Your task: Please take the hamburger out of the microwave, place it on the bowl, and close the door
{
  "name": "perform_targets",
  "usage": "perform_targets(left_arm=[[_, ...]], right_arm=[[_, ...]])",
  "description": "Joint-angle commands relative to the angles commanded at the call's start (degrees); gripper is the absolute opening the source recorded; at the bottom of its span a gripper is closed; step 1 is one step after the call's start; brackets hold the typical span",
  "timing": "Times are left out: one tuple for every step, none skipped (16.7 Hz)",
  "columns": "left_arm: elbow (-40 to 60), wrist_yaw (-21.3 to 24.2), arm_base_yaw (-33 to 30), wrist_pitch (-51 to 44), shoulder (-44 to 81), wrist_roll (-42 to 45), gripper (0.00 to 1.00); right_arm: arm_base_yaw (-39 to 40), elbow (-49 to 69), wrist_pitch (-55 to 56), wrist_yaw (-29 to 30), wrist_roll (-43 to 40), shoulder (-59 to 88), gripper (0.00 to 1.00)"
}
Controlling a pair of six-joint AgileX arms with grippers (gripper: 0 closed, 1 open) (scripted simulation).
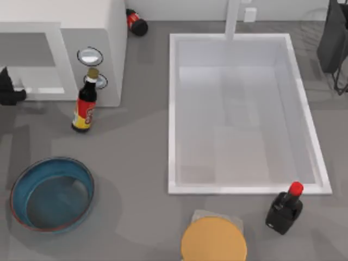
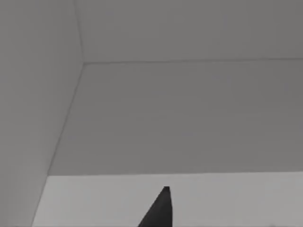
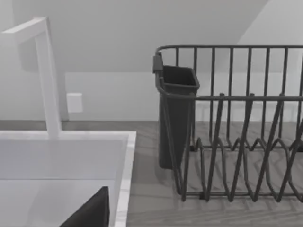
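The white microwave [image 1: 103,32] stands at the back left, its grey cavity [image 1: 27,49] facing the front. My left gripper [image 1: 11,91] is at the cavity's mouth by the table's left edge. The left wrist view looks into the bare grey cavity [image 2: 180,118], with a dark tip of the left gripper [image 2: 161,210] low in the picture. The hamburger is hidden and the door is out of view. The teal bowl [image 1: 51,194] with its reddish rim sits at the front left with nothing in it. My right arm [image 1: 333,38] is out of the top view.
An upright sauce bottle [image 1: 85,103] stands right in front of the dials, between microwave and bowl. The white sink [image 1: 173,109] fills the middle right. An orange disc [image 1: 213,240] and a black red-capped bottle [image 1: 285,209] sit at the front. A dark dish rack [image 3: 236,142] is back right.
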Motion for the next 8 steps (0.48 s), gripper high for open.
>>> perform_targets(left_arm=[[0.1, 0.0, 0.0, -2.4, -2.2, 0.0, 0.0], [0.2, -0.1, 0.0, -4.8, -4.5, 0.0, 0.0], [0.3, -0.1, 0.0, -7.0, -6.6, 0.0, 0.0], [0.4, -0.1, 0.0, -9.1, -8.6, 0.0, 0.0], [0.4, -0.1, 0.0, -11.0, -10.3, 0.1, 0.0], [0.5, -0.1, 0.0, -12.4, -11.7, 0.1, 0.0], [0.5, -0.1, 0.0, -13.4, -12.6, 0.1, 0.0], [0.6, -0.2, 0.0, -13.9, -13.0, 0.1, 0.0]], right_arm=[[0.0, 0.0, 0.0, 0.0, 0.0, 0.0, 1.0], [0.0, 0.0, 0.0, 0.0, 0.0, 0.0, 1.0], [0.0, 0.0, 0.0, 0.0, 0.0, 0.0, 1.0], [0.0, 0.0, 0.0, 0.0, 0.0, 0.0, 1.0], [0.0, 0.0, 0.0, 0.0, 0.0, 0.0, 1.0], [0.0, 0.0, 0.0, 0.0, 0.0, 0.0, 1.0], [0.0, 0.0, 0.0, 0.0, 0.0, 0.0, 1.0], [0.0, 0.0, 0.0, 0.0, 0.0, 0.0, 1.0]])
